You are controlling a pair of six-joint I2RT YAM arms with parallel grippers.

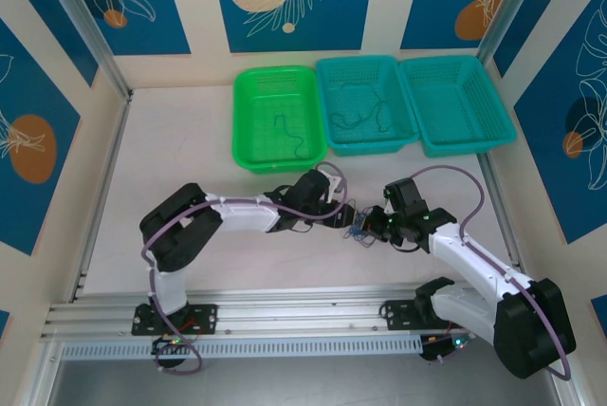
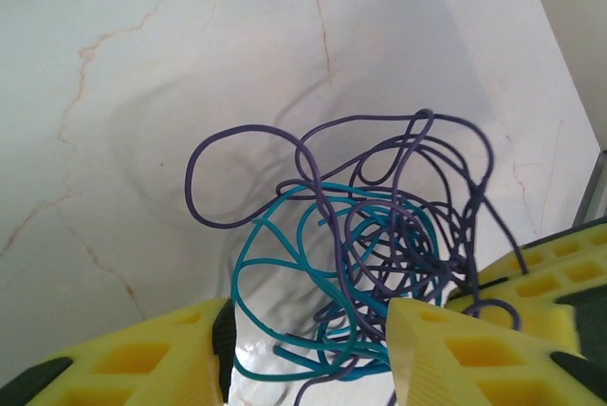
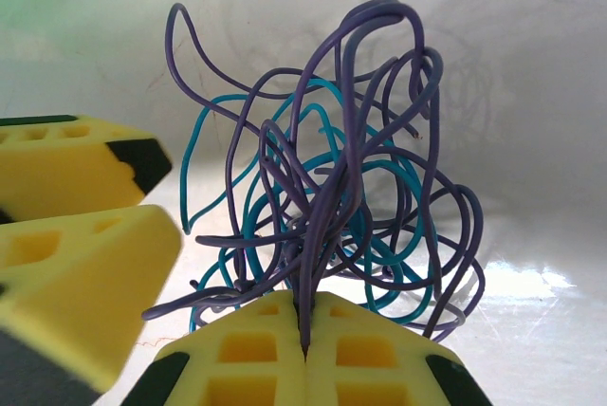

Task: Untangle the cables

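Cables [image 3: 341,207], thin flexible wires in purple and teal, form one loose knotted bundle above the pale marbled table [image 1: 190,145], directly between the two grippers.

Right gripper [image 3: 305,354], fitted with yellow latticed fingers, is fully closed. Several purple strands run down into the seam between its fingertips and are pinched there. The rest of the bundle rises straight ahead of these fingertips, with teal loops spreading to both sides.

Left gripper [image 2: 308,354], of the same yellow build, stands partly open and has hold of nothing. The lowest purple and teal strands lie in the gap between its fingers. The bulk of the bundle sits just ahead of the fingertips, nearer the right-hand finger.

From above, both grippers meet nose to nose at the bundle. Well beyond them, three perforated plastic baskets stand side by side:
- bright green basket [image 1: 245,107], ahead of the left gripper, containing a single dark wire [image 1: 296,140];
- middle teal basket [image 1: 360,62], containing loose dark wires [image 1: 360,114];
- right teal basket [image 1: 493,93].
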